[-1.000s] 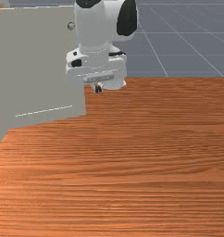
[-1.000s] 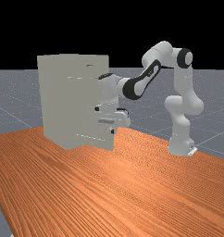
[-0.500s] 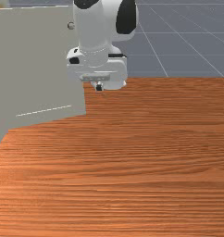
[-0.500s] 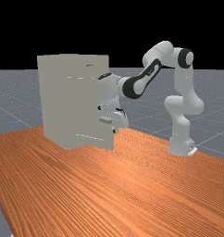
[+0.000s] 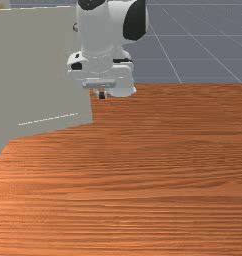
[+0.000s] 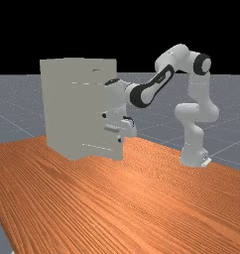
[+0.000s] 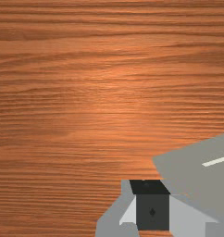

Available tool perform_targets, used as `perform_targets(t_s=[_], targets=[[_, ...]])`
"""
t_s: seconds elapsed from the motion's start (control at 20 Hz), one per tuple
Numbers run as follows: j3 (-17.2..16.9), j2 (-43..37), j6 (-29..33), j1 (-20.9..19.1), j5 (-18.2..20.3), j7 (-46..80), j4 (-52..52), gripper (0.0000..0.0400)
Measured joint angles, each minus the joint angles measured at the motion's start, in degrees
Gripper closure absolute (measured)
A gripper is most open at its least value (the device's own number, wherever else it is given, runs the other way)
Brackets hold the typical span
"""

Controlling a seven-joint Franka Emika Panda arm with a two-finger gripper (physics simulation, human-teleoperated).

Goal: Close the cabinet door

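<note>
The gripper [image 5: 102,95] hangs at the free edge of the cabinet door [image 5: 38,70], overlapping that edge in the front view. The door stands open, its round knob [image 5: 75,27] partly behind the arm. In the far view the gripper [image 6: 120,140] is low beside the free edge of the door [image 6: 94,119]. The wrist view has the gripper [image 7: 152,203] with its fingers together and nothing between them, close beside the lower part of the grey door [image 7: 197,176]. Whether finger and door touch, I cannot tell.
The cabinet body [image 6: 56,109] stands at the far view's left, behind the hand and door as the arm reaches over. The wooden table [image 5: 158,175] stretches below the door's bottom edge and the hand.
My hand has turned somewhat and shifted slightly toward the front view's left, covering more of the knob. The door's free lower corner has moved very slightly.
</note>
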Motion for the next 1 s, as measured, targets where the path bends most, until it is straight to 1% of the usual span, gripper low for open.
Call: perform_targets(t_s=[0.2,0.3,0.4,0.5,0.6,0.8,0.85,0.9,0.95,1.0], targets=[[-13.2,3.8,-0.9,11.1,4.6,-7.2,0.6,0.0400],[-18.8,6.5,-1.7,15.3,7.2,-11.7,1.1,0.0400],[-23.5,9.2,-2.6,18.9,9.6,-16.7,1.4,0.0400],[-27.2,12.0,-3.6,21.4,11.8,-22.4,1.7,0.0400],[-30.2,14.4,-4.4,23.2,13.6,-28.1,1.8,0.0400],[-34.6,18.1,-5.2,25.7,16.1,-39.5,1.4,0.0400],[-35.6,18.8,-5.1,25.6,16.4,-42.5,1.1,0.0400],[-36.5,19.4,-5.1,22.4,16.8,-45.1,1.2,0.0400],[-37.3,20.1,-5.2,15.4,17.4,-46.6,1.4,0.0400],[-37.6,20.0,-5.6,10.6,18.4,-46.4,1.7,0.0400]])
